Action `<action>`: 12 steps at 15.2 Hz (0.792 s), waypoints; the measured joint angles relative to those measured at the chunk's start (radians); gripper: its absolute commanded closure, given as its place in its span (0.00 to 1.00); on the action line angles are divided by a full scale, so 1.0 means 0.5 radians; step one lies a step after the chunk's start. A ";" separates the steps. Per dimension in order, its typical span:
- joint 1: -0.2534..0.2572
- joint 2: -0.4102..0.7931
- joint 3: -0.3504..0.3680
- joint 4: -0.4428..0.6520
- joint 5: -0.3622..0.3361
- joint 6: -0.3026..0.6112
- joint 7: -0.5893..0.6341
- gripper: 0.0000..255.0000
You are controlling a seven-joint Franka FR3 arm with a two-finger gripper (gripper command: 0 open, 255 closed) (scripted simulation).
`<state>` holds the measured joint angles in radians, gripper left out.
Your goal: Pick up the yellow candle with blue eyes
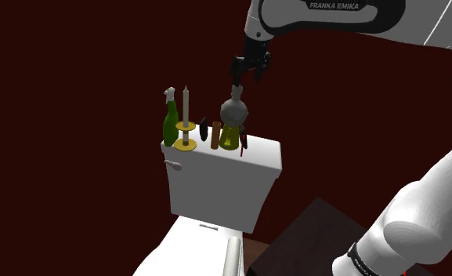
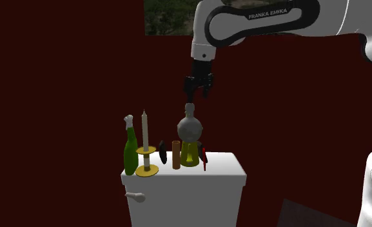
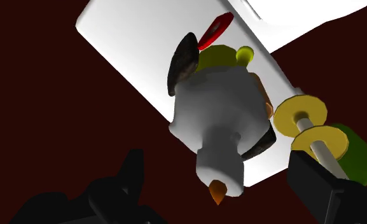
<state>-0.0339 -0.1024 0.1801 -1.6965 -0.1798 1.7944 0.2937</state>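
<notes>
While poised directly above the candle (image 1: pixel 232 124), gripper (image 1: pixel 242 75): fingers spread wide, clasping nothing. Candle: grey bulbous top, yellow base, orange wick, upright on the tank lid, near its middle. Alongside: brown cylinder (image 1: pixel 215 135), white taper on gold holder (image 1: pixel 186 119), green spray bottle (image 1: pixel 170 122) at the corner.

My arm (image 1: pixel 432 208) is thick, rounded white shells with dark bands at the joints, and a dark strip along the last long link carries "FRANKA EMIKA" in white capitals. My gripper (image 2: pixel 198 95) is all black, small and blocky beside those big white links; its two fingers (image 3: pixel 331 188) are matte, flat-sided and square at the tips
</notes>
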 measured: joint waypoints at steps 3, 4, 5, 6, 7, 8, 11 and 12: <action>0.011 0.215 0.023 0.224 -0.080 -0.033 0.044 0.00; 0.010 0.234 0.023 0.229 -0.088 -0.020 0.048 0.00; 0.010 0.238 0.022 0.208 -0.092 0.003 0.053 0.00; 0.011 0.237 0.024 0.181 -0.094 0.028 0.063 0.00; 0.010 0.229 0.023 0.143 -0.094 0.058 0.067 0.00; 0.008 0.233 0.021 0.120 -0.096 0.085 0.070 0.00; 0.007 0.225 0.019 0.053 -0.098 0.143 0.081 1.00; 0.007 0.224 0.020 0.046 -0.099 0.149 0.084 1.00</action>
<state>-0.0303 0.0095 0.1901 -1.6734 -0.2291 1.8688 0.3355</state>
